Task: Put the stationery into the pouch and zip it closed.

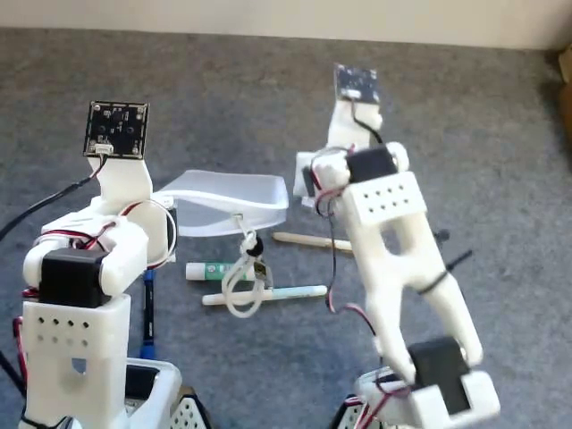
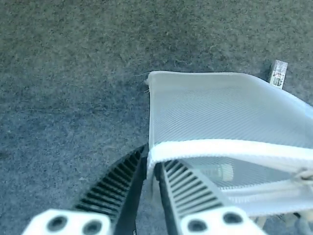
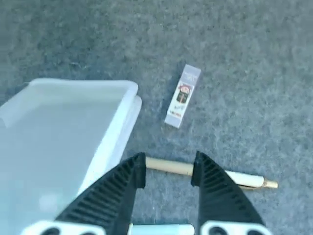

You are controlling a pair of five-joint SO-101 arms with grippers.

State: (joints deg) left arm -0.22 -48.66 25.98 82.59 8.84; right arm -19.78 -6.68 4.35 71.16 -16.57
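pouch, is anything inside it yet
Through the pouch mesh, one pale blurred shape shows; whether it lies inside or underneath cannot be told. A pen and an eraser lie outside it.

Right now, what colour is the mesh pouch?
The mesh pouch is translucent white; clearest in the left wrist view.

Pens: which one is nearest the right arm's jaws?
The tan pen, beside the eraser, showing between those jaws. The pale blue pen and dark blue pen lie farther off.
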